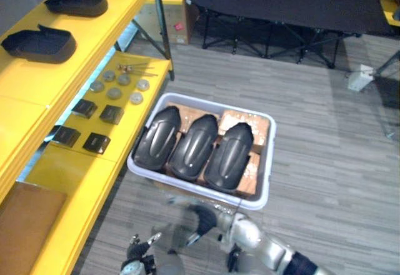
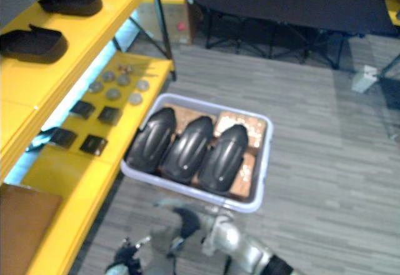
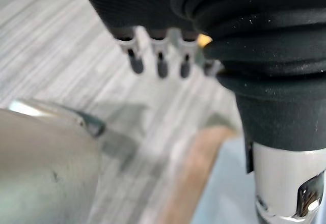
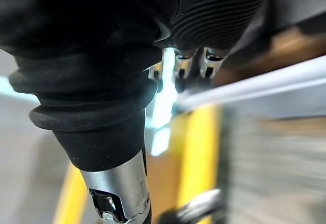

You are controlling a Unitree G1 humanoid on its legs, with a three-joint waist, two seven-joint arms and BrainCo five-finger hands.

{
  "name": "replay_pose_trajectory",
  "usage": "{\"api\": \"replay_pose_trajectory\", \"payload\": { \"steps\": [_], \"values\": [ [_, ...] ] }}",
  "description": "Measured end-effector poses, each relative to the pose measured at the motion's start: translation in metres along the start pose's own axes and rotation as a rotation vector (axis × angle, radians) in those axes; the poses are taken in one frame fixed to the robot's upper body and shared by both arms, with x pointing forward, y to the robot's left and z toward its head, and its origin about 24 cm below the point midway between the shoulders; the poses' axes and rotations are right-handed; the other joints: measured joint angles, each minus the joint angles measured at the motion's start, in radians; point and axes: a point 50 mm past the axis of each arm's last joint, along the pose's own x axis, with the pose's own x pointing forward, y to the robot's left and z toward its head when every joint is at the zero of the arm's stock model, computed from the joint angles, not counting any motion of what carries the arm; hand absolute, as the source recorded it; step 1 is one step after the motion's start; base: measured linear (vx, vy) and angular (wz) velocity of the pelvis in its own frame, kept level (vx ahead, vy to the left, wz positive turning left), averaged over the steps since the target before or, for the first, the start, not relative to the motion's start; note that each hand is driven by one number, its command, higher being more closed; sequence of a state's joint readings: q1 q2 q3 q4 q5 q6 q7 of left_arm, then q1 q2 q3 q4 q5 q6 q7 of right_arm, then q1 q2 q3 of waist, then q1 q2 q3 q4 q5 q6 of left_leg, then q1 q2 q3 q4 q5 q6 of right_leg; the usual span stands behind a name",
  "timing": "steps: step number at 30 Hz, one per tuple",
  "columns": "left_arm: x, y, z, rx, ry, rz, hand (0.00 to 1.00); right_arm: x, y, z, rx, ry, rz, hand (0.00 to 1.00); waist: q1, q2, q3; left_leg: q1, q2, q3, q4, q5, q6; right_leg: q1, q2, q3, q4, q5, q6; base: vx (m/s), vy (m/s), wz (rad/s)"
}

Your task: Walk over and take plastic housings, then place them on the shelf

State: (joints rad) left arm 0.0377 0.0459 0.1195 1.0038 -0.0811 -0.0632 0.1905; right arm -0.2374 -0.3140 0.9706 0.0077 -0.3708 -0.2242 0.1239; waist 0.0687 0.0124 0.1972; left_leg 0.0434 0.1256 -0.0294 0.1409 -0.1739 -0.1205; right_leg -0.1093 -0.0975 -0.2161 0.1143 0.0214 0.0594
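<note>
Glossy, smooth black plastic on the housings (image 1: 195,147), pale smooth plastic for the bin (image 1: 267,169), matt yellow paint on the shelf (image 1: 87,44), dull metal in the discs (image 1: 114,92), black cloth over the cot (image 1: 281,3).

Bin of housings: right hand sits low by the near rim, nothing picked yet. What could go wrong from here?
1. The three housings lie packed side by side in the bin; lifting one may drag or tip its neighbour.
2. The right hand is low by the bin's near rim and may knock the wall going in. The left hand hangs lower.
3. The lower shelf carries small discs and black squares; a housing set there could scatter them.
</note>
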Motion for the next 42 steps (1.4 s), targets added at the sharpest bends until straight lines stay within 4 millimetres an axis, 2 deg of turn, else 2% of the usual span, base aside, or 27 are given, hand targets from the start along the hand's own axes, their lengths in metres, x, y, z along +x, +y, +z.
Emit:
{"api": "replay_pose_trajectory", "payload": {
  "steps": [2, 5, 7, 9, 10, 12, 13, 15, 17, 20, 23, 26, 28, 32, 36, 42],
  "values": [
    [-0.001, -0.008, 0.0, 0.052, -0.007, -0.029, 0.0, 0.012, -0.016, 0.022, -0.035, -0.108, -0.065, 0.0, 0.001, -0.008, -0.02, 0.01, -0.003, 0.018, -0.003, 0.0, 0.0, 0.027, 0.001, 0.001, -0.047, 0.029, 0.003, -0.03, 0.053, -0.04],
    [-0.002, -0.01, 0.0, 0.089, -0.012, -0.033, 0.0, 0.022, -0.043, 0.042, 0.025, -0.21, -0.199, 0.0, 0.002, -0.018, -0.046, 0.006, -0.01, 0.039, -0.004, 0.0, 0.0, 0.047, 0.001, 0.008, -0.113, 0.073, 0.006, -0.06, 0.057, -0.07],
    [-0.002, -0.01, -0.001, 0.093, -0.012, -0.023, 0.0, 0.021, -0.06, 0.04, 0.074, -0.201, -0.298, 0.0, -0.001, -0.016, -0.045, 0.007, -0.012, 0.039, -0.004, -0.001, 0.0, 0.057, 0.001, 0.007, -0.133, 0.089, 0.003, -0.1, 0.031, -0.02],
    [-0.002, -0.01, -0.002, 0.093, -0.008, -0.012, 0.0, 0.011, -0.091, 0.027, 0.093, -0.138, -0.488, 0.0, -0.002, -0.012, -0.045, 0.002, -0.011, 0.041, -0.005, -0.009, 0.006, 0.059, 0.006, 0.006, -0.153, 0.102, 0.003, -0.13, 0.021, 0.01],
    [-0.003, -0.011, -0.002, 0.092, -0.004, -0.011, 0.0, 0.001, -0.107, 0.019, 0.092, -0.094, -0.587, 0.0, -0.003, -0.006, -0.045, -0.004, -0.009, 0.041, -0.007, -0.022, 0.009, 0.057, 0.012, 0.005, -0.162, 0.112, 0.001, -0.14, 0.02, -0.02],
    [-0.003, -0.009, -0.001, 0.081, -0.014, 0.002, 0.0, -0.027, -0.137, -0.002, 0.084, 0.026, -0.821, 0.0, 0.0, -0.01, -0.043, -0.025, -0.012, 0.053, 0.003, -0.021, 0.009, 0.04, 0.009, 0.021, -0.179, 0.129, -0.002, -0.16, 0.017, -0.2],
    [-0.003, -0.01, 0.003, 0.074, -0.03, 0.01, 0.0, -0.046, -0.152, -0.009, 0.067, 0.077, -0.951, 0.0, -0.001, -0.007, -0.019, -0.031, -0.013, 0.071, 0.01, -0.022, 0.009, 0.028, 0.008, 0.035, -0.178, 0.138, -0.004, -0.14, 0.006, -0.35],
    [-0.002, -0.008, 0.01, 0.069, -0.057, 0.017, 0.0, -0.083, -0.177, -0.01, 0.022, 0.115, -1.2, 0.0, -0.016, -0.01, 0.014, -0.084, -0.017, 0.083, 0.038, -0.023, 0.01, -0.021, 0.004, 0.049, -0.176, 0.15, -0.004, -0.17, 0.003, -0.28],
    [-0.001, -0.008, 0.019, 0.055, -0.087, 0.026, 0.0, -0.11, -0.192, -0.007, -0.03, 0.141, -1.372, 0.0, -0.025, -0.013, 0.058, -0.132, -0.014, 0.097, 0.051, -0.021, 0.007, -0.07, 0.004, 0.053, -0.178, 0.152, -0.002, -0.11, -0.018, -0.28],
    [0.002, -0.008, 0.037, 0.064, -0.135, 0.036, 0.0, -0.146, -0.197, -0.011, -0.074, 0.227, -1.556, 0.0, -0.037, -0.02, 0.134, -0.181, -0.009, 0.114, 0.084, -0.027, 0.002, -0.116, 0.009, 0.057, -0.18, 0.185, 0.003, -0.07, -0.03, -0.2],
    [0.004, -0.014, 0.058, 0.061, -0.193, 0.043, 0.0, -0.156, -0.197, -0.014, -0.084, 0.271, -1.63, 0.0, -0.045, -0.028, 0.192, -0.228, 0.004, 0.125, 0.123, -0.044, -0.002, -0.15, 0.02, 0.064, -0.192, 0.213, -0.001, 0.0, 0.002, -0.19],
    [0.003, -0.029, 0.083, 0.057, -0.27, 0.018, 0.0, -0.16, -0.197, -0.017, -0.047, 0.306, -1.713, 0.0, -0.043, -0.036, 0.243, -0.266, 0.008, 0.132, 0.166, -0.069, 0.003, -0.176, 0.026, 0.081, -0.192, 0.233, -0.008, 0.0, 0.074, -0.13],
    [0.001, -0.038, 0.09, 0.053, -0.288, 0.005, 0.0, -0.164, -0.196, -0.021, -0.039, 0.34, -1.766, 0.0, -0.042, -0.036, 0.247, -0.294, 0.008, 0.13, 0.19, -0.083, 0.01, -0.192, 0.025, 0.082, -0.192, 0.236, -0.003, -0.01, 0.106, -0.03],
    [-0.001, -0.052, 0.105, 0.037, -0.323, -0.007, 0.0, -0.169, -0.202, -0.043, 0.011, 0.46, -1.855, 0.0, -0.034, -0.04, 0.274, -0.326, -0.007, 0.122, 0.219, -0.098, 0.029, -0.207, 0.011, 0.083, -0.192, 0.243, 0.007, -0.02, 0.118, 0.07],
    [-0.002, -0.057, 0.112, 0.026, -0.339, -0.01, 0.0, -0.163, -0.205, -0.06, 0.057, 0.541, -1.844, 0.0, -0.018, -0.04, 0.283, -0.382, -0.022, 0.104, 0.25, -0.109, 0.04, -0.239, -0.004, 0.081, -0.192, 0.251, 0.018, -0.05, 0.109, 0.11],
    [-0.002, -0.057, 0.113, -0.005, -0.326, -0.003, 0.0, -0.155, -0.206, -0.077, 0.145, 0.591, -1.814, 0.0, -0.002, -0.043, 0.288, -0.406, -0.035, 0.086, 0.27, -0.115, 0.048, -0.244, -0.016, 0.077, -0.192, 0.254, 0.021, -0.04, 0.092, 0.1]
  ]
}}
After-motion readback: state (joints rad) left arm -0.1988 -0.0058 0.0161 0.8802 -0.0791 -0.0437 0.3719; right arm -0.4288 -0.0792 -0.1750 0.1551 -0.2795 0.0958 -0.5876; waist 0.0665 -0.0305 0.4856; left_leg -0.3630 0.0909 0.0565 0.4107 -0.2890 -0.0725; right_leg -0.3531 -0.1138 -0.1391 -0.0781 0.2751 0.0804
